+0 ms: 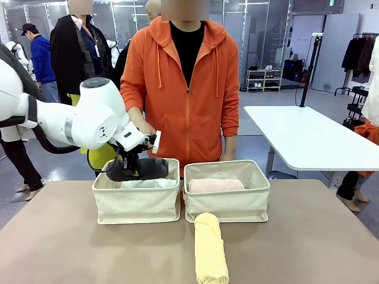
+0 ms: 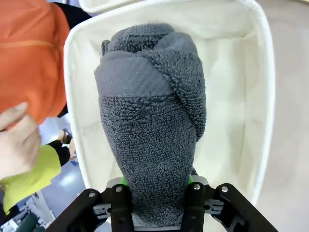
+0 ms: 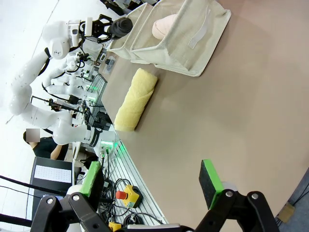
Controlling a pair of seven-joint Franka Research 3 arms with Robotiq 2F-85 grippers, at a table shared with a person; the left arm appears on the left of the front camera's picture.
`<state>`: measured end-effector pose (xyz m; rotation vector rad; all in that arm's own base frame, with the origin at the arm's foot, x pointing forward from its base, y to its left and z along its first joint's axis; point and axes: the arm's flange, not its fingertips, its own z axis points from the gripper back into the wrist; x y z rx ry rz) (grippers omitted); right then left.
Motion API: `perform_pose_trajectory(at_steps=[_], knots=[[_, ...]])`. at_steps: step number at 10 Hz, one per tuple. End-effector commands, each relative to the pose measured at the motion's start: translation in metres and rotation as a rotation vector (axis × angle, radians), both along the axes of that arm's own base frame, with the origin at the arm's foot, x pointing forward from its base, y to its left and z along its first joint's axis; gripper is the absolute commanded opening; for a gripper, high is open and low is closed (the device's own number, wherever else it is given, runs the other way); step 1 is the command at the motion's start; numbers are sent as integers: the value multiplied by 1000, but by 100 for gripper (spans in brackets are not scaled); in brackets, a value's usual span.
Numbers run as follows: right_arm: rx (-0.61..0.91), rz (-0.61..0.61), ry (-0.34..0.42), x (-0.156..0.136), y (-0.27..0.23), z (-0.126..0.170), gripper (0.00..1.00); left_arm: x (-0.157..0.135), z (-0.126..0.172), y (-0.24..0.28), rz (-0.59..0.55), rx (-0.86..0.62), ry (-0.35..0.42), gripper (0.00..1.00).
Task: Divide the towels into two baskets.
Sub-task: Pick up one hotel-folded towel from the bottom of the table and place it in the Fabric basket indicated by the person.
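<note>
Closest to me, the pale yellow towel (image 1: pixel 211 248) is lying on the table (image 1: pixel 308 236), its long axis pointing at the right basket (image 1: pixel 228 204), seemingly waiting its turn. The left gripper (image 2: pixel 157 193) is clenching the dark grey towel (image 2: pixel 149 121) near its middle. The roll is stretching out across the fingers, roughly level over the left basket (image 1: pixel 136 204) and the white towel (image 1: pixel 151 184), probably for lowering in. The right gripper (image 3: pixel 152 181) is hanging released.

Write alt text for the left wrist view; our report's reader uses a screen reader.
The left tool grips a rolled dark grey towel over the open cream basket. A person's hand and orange sleeve are at the basket's edge.
</note>
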<state>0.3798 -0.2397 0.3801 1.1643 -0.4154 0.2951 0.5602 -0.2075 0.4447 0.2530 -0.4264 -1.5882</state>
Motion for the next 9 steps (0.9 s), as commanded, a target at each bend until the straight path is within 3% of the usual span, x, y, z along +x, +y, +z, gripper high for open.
perform_pose_trajectory(at_steps=[1,2,3,5,8,9], knots=[[7,-1,-7,-1,1,4,100,22,1,1,-50,15,35,40],[7,-1,-7,-1,1,4,100,26,-5,0,-59,20,51,40],[7,-1,-7,-1,1,4,100,27,-7,-1,-65,8,70,65],[7,-1,-7,-1,1,4,100,25,-11,0,-63,16,89,100],[7,-1,-7,-1,1,4,100,14,-16,5,-23,-37,144,100],[7,-1,-7,-1,1,4,100,5,-16,8,1,-37,171,92]])
